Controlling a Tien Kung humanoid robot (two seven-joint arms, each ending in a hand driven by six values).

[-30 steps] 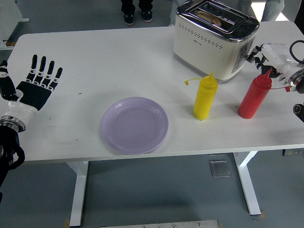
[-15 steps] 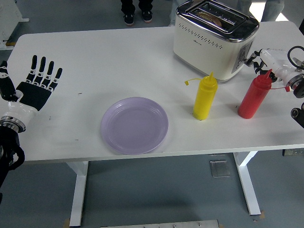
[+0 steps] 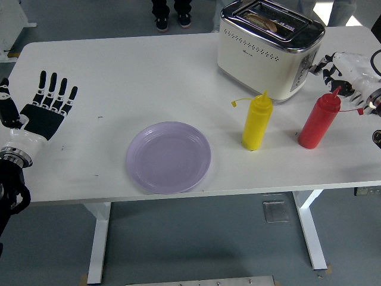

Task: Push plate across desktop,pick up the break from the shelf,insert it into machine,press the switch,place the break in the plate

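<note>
A lavender plate (image 3: 168, 157) lies near the table's front edge, at the middle. A cream toaster (image 3: 269, 49) stands at the back right with a slice of bread (image 3: 264, 21) showing in its slot. My right hand (image 3: 337, 67) is beside the toaster's right end, fingers curled near its side; it holds nothing that I can see. My left hand (image 3: 49, 102) is held above the table at the far left, fingers spread and empty.
A yellow squeeze bottle (image 3: 257, 121) stands in front of the toaster. A red squeeze bottle (image 3: 318, 121) stands just below my right hand. A person's feet (image 3: 169, 19) show beyond the table's far edge.
My right hand has shifted slightly up and to the right beside the toaster's end. The bread sits a little higher in the slot. The left hand has not moved.
</note>
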